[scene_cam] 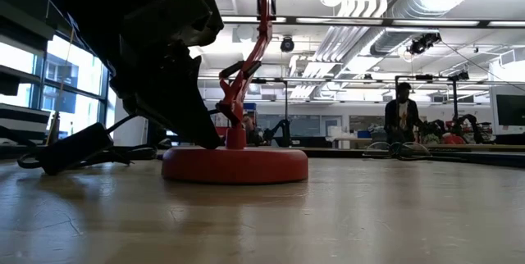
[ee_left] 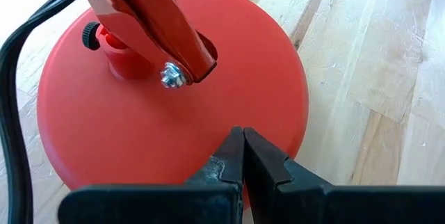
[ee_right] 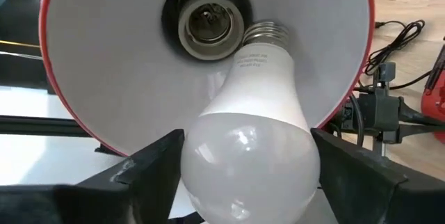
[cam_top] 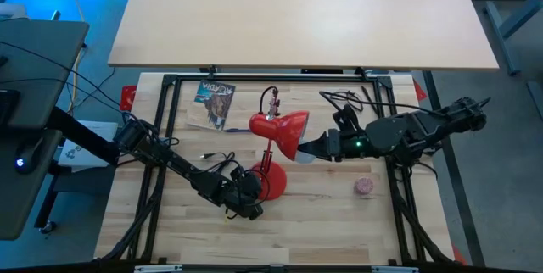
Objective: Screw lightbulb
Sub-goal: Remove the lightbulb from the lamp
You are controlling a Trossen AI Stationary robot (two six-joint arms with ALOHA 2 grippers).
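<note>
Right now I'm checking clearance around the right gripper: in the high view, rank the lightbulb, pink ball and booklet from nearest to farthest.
From the right gripper:
1. lightbulb, between its fingers at the lamp shade.
2. pink ball, nearer the table's front.
3. booklet, far-left corner.

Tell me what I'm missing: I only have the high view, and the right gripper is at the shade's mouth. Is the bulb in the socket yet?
Observer: No. In the right wrist view the bulb has its screw base beside the socket, off to one side, not threaded in.
Operator: Does the gripper have the bulb?
Observer: The right gripper has a finger on each side of the glass; whether they press on it I cannot tell.
Operator: And the left arm?
Observer: The left gripper is shut, its tips over the edge of the lamp base; whether they press on it I cannot tell.
</note>
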